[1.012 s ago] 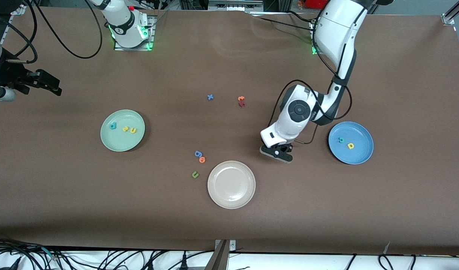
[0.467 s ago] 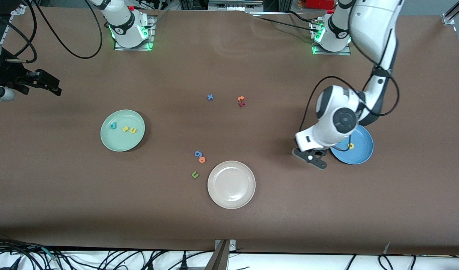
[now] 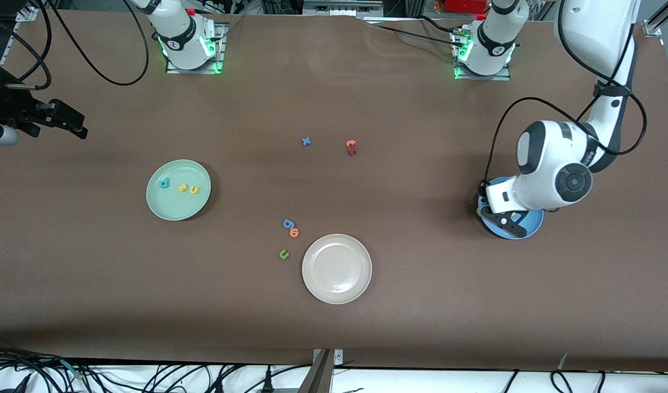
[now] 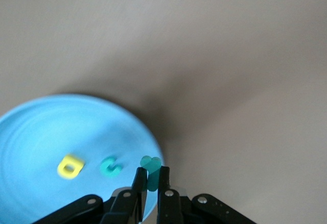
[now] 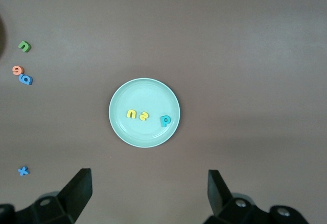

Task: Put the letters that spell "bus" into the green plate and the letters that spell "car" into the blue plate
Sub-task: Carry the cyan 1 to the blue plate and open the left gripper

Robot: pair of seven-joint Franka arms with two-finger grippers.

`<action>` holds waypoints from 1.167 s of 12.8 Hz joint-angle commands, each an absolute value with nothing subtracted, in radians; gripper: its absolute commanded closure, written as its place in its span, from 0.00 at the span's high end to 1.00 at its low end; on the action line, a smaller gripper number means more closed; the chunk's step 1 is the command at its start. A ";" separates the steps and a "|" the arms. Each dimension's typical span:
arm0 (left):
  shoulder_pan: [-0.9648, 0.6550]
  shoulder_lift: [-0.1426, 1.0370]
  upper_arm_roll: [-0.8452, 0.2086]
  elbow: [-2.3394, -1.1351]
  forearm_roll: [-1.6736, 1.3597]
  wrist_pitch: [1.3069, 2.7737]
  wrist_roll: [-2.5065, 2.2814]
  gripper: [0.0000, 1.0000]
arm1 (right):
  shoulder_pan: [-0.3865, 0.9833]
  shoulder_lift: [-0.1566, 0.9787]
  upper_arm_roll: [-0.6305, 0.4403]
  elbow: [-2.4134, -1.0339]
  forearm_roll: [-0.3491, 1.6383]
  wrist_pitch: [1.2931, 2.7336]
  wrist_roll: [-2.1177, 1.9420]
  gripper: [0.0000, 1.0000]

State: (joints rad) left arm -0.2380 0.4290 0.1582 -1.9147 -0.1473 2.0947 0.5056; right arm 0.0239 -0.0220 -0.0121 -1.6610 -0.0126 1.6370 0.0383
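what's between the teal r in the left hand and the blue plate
Nothing visible. The left hand is shut on the teal r over the blue plate's rim, with the teal c and yellow a lying clear of it.

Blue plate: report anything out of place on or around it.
Nothing stands out. The round blue plate holds a yellow foam a and teal foam c; the left claw, over its rim, is shut on the teal foam r.

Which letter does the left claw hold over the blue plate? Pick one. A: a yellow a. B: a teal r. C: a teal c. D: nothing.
B: the left claw is shut on the teal r over the blue plate's edge.
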 commanded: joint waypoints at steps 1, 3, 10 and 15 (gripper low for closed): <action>-0.213 0.399 0.170 -1.973 -0.115 2.088 0.520 0.15 | 0.018 -0.026 -0.008 -1.647 0.005 1.618 0.040 1.00; -0.212 0.413 0.181 -1.979 -0.115 2.095 0.520 0.22 | 0.023 -0.025 -0.003 -1.646 0.002 1.611 0.043 1.00; -0.209 0.375 0.183 -1.941 -0.094 2.135 0.526 1.00 | 0.032 -0.037 0.018 -1.644 -0.003 1.540 0.049 1.00; -0.201 0.255 0.126 -1.884 0.046 2.151 0.514 1.00 | 0.031 -0.031 0.018 -1.643 -0.037 1.609 0.052 1.00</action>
State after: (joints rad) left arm -0.2113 0.2952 0.1431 -1.8808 0.0178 2.1512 0.5157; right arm 0.0291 -0.0306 0.0152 -1.6568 -0.0180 1.6004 0.0393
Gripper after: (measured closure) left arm 0.022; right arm 0.000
